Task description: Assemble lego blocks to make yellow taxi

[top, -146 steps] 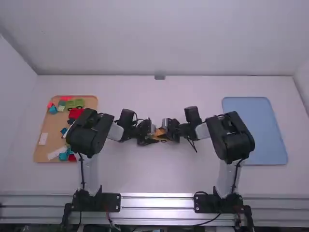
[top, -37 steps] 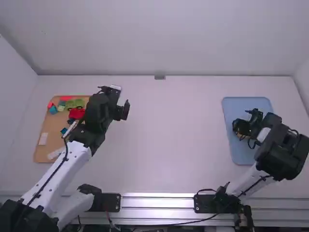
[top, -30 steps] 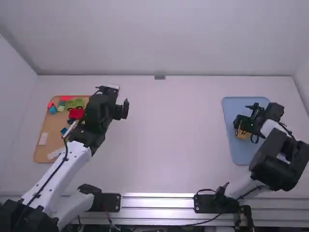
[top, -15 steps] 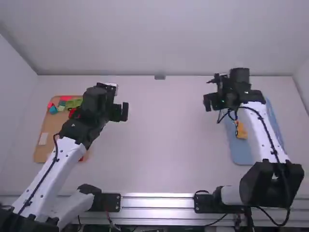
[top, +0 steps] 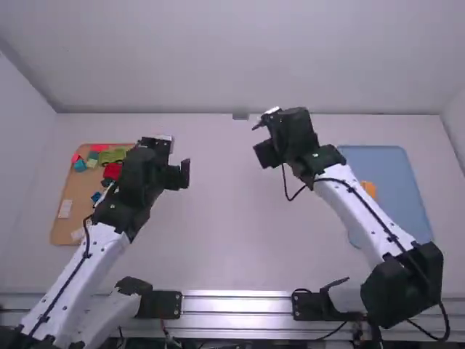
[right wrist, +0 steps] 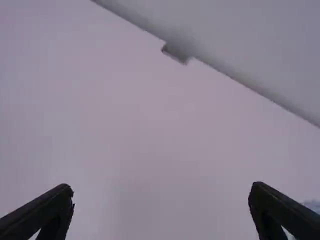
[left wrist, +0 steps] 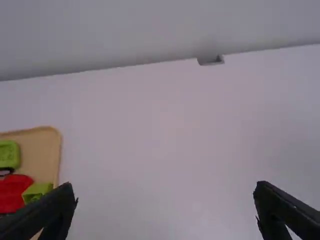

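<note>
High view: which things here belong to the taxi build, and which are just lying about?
Likely the job's:
- orange-yellow piece
- blue tray under it

Apparently just lying about:
- red piece
- green piece
- teal piece
- tan tray holding those three

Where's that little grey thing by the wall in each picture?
High view: the little grey thing is about halfway along the table's far edge.
Left wrist view: the little grey thing is on that edge, beyond the left gripper's open fingers.
Right wrist view: the little grey thing is on that edge, which slants here.
Shared landmark: the line where the table meets the back wall.
</note>
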